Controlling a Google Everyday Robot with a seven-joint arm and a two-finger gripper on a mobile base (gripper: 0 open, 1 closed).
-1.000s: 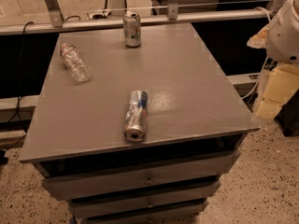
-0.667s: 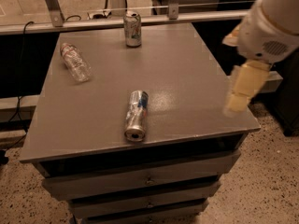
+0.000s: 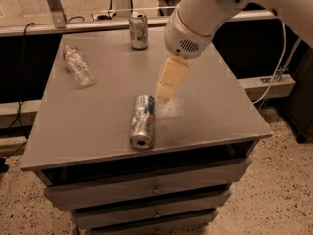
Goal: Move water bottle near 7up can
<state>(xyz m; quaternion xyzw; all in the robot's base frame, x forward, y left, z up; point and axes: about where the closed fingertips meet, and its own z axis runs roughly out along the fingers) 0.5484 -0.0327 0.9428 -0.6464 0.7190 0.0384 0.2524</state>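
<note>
The clear, crinkled water bottle (image 3: 78, 65) lies on its side at the back left of the grey table (image 3: 98, 116). The 7up can (image 3: 139, 30) stands upright at the table's back edge, near the middle. My gripper (image 3: 166, 87), cream-coloured, hangs from the white arm above the middle of the table. It is to the right of the bottle, in front of the 7up can, and holds nothing that I can see.
A silver can with blue markings (image 3: 142, 120) lies on its side near the table's front, just left of and below my gripper. Drawers sit under the tabletop. A rail and cables run behind the table.
My arm has swung in from the right edge to above the table's middle. The bottle and both cans have not moved.
</note>
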